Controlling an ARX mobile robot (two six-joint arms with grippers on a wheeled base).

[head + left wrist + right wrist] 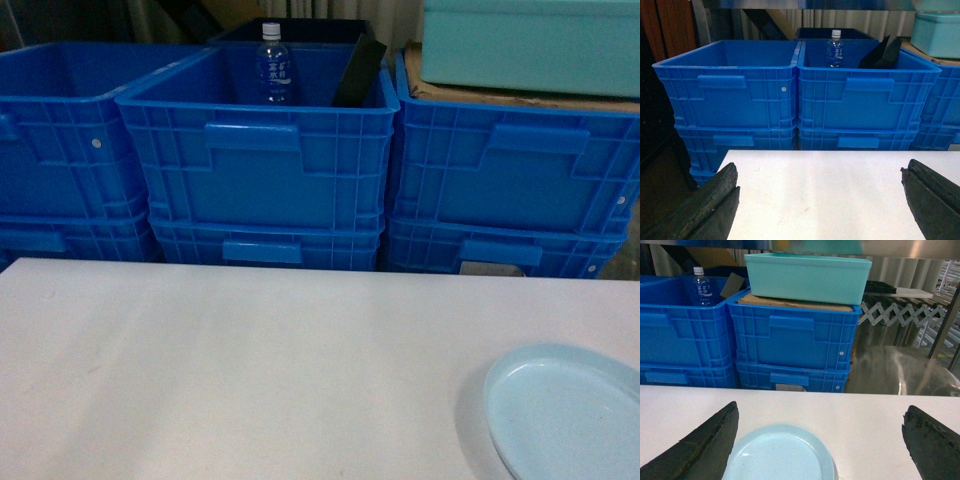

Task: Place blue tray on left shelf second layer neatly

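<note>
The pale blue tray (570,415) lies flat on the white table (250,370) at its near right corner, partly cut off by the frame edge. In the right wrist view the tray (777,455) sits low and left of centre. My right gripper (821,409) hangs open above it, the left finger over the tray's left rim and the right finger far off to its right. My left gripper (820,170) is open over bare table top (830,200) with nothing between its fingers. Neither gripper shows in the head view. The left shelf second layer is out of view.
Stacked blue ribbed crates (260,150) stand in a row behind the table's far edge. The middle one holds a water bottle (274,65). A turquoise box (530,45) rests on the right stack. A shiny steel surface (900,370) lies right of the crates.
</note>
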